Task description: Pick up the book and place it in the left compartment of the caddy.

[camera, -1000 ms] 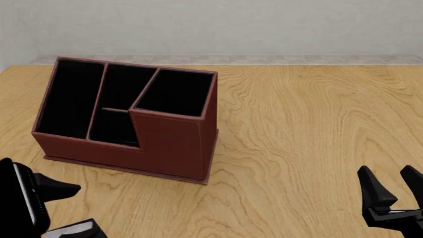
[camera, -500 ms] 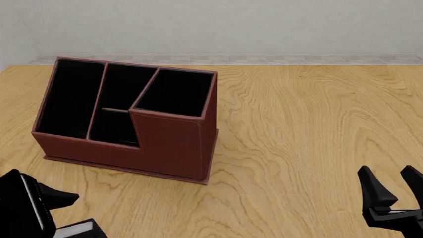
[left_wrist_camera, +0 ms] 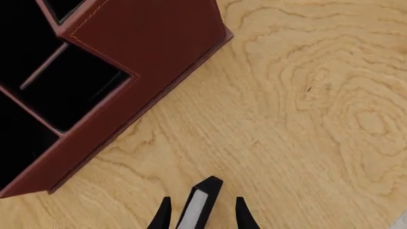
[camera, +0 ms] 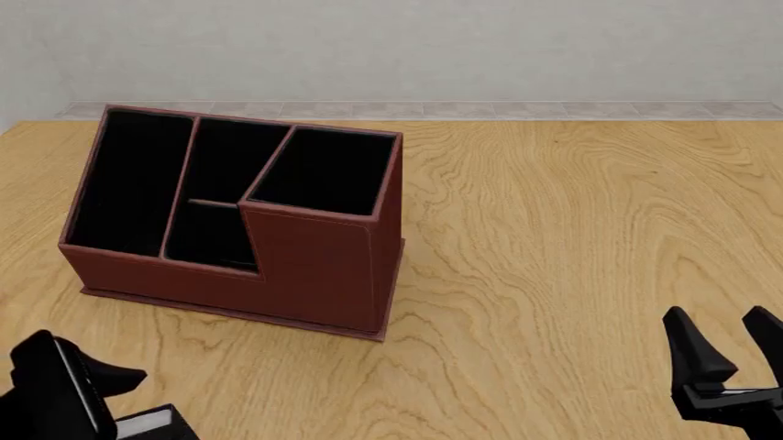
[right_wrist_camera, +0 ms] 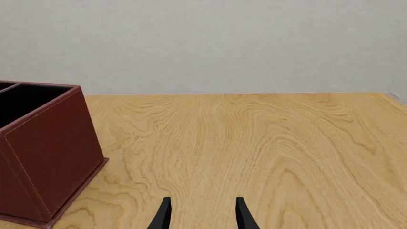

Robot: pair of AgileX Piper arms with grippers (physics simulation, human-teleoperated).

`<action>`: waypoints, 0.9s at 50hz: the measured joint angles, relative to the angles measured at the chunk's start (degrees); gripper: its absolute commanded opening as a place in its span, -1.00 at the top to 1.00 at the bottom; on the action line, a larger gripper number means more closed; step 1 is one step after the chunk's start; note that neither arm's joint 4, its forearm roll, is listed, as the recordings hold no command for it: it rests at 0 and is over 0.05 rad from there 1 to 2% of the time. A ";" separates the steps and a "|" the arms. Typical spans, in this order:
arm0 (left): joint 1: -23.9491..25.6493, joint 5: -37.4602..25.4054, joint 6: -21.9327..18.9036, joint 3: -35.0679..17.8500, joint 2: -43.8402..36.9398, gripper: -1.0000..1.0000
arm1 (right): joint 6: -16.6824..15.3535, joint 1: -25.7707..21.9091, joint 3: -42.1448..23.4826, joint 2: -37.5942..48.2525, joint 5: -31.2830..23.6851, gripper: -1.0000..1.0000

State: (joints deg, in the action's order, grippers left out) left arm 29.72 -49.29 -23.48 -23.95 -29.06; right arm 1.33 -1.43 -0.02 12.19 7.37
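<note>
Standing edge-up between the left gripper's [left_wrist_camera: 199, 214] fingers, the book [left_wrist_camera: 201, 205] showed white page edges inside thin black covers; it looked light, stiff and slim, best pinched across its flat covers, as it appeared to be. Just beyond stood the caddy [camera: 321, 275], its left compartment [camera: 125, 183] vacant. Well apart, the right gripper [camera: 729, 353] hung spread and unladen.

Wooden table [camera: 551, 229]; pale grey wall [camera: 428, 46] behind.
</note>
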 measured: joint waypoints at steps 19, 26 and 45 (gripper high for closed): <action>-1.62 1.91 -0.73 1.99 -0.48 -1.00 | -0.01 0.08 0.00 -0.12 -0.09 -1.00; -1.80 2.73 -0.67 2.77 -0.80 -1.00 | -0.06 0.09 0.00 -0.12 -0.12 -1.00; -1.30 5.03 0.27 4.60 -1.92 -1.00 | -0.20 0.17 0.00 0.12 0.08 -1.00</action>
State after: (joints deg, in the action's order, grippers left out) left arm 28.43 -44.26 -23.20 -19.34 -30.98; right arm 1.13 -1.26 -0.02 12.31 7.46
